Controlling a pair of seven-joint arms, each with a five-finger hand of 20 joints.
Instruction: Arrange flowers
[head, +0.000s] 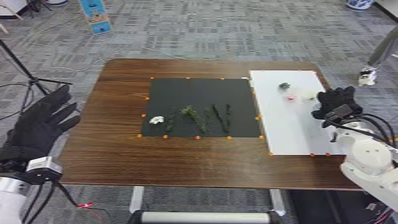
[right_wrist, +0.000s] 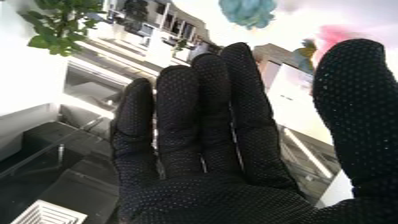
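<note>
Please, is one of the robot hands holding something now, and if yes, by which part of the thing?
Nothing is held: the right robot hand is open with its fingers straight, and the left robot hand is open and empty.

The left hand and right hand both wear black fabric gloves. On the right one, tiny pale dots run in close rows over the palm, the fingers and the broad thumb, all with rounded ends and seams along the sides. The left arm is white, with a boxy white wrist block and loose black cables below it. The right arm has bulging, rounded white housings, with black cables looping around its dark wrist.
</note>
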